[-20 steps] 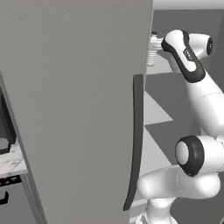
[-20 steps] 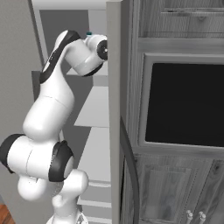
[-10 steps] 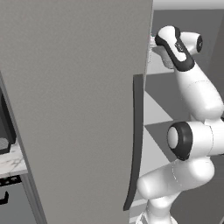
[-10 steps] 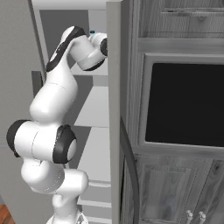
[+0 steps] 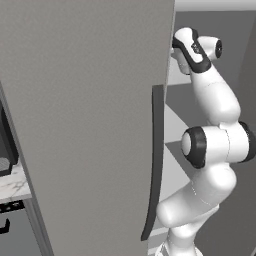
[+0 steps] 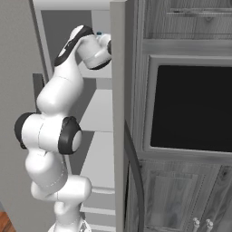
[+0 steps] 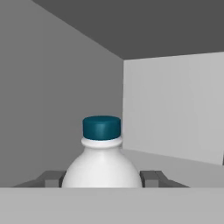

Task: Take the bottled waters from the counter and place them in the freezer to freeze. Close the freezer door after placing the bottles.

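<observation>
Bottled water (image 7: pixel 102 164): whitish rounded shoulders, dark teal cap.

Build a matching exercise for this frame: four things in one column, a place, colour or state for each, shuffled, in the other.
Things
1. white ribbed plastic water bottle with a blue cap
2. tall light-grey freezer door
3. long dark vertical bar handle
4. black-windowed wall oven

Descriptions
A. swung open
B. set among grey wood cabinet fronts
C. held in the gripper, inside the freezer
D. on the door's edge

Pairs: 1-C, 2-A, 3-D, 4-B
</observation>
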